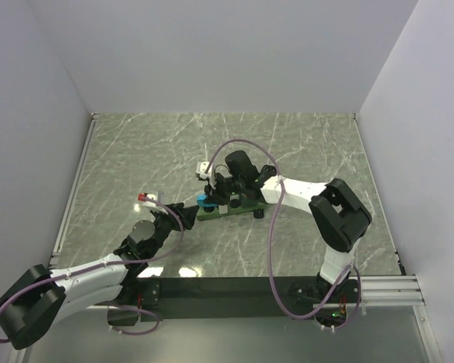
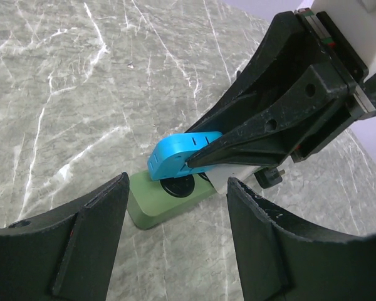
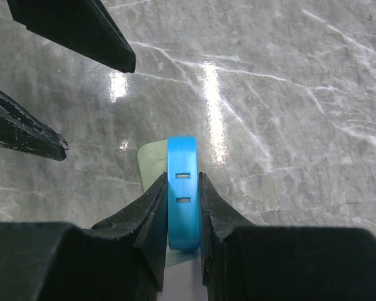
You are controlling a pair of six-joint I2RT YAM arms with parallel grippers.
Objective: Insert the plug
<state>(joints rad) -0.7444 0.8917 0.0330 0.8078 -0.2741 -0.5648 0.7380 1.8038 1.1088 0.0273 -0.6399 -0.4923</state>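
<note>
Plug (image 3: 182, 188), blue with two small slots, is pinched by its flat faces in the right tool (image 3: 182, 177). It sits tilted over the dark round recess at the end of the green socket block (image 2: 151, 207), which lies on the marbled table (image 1: 136, 151); contact with the recess cannot be judged. Left tool (image 2: 177, 185) stands spread, its fingers flanking that end without touching.

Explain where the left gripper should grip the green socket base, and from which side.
Grip the green socket base at its free end, across its long sides, the left gripper coming low from that end. The right gripper holds the blue plug above it, probably blocking the top.
</note>
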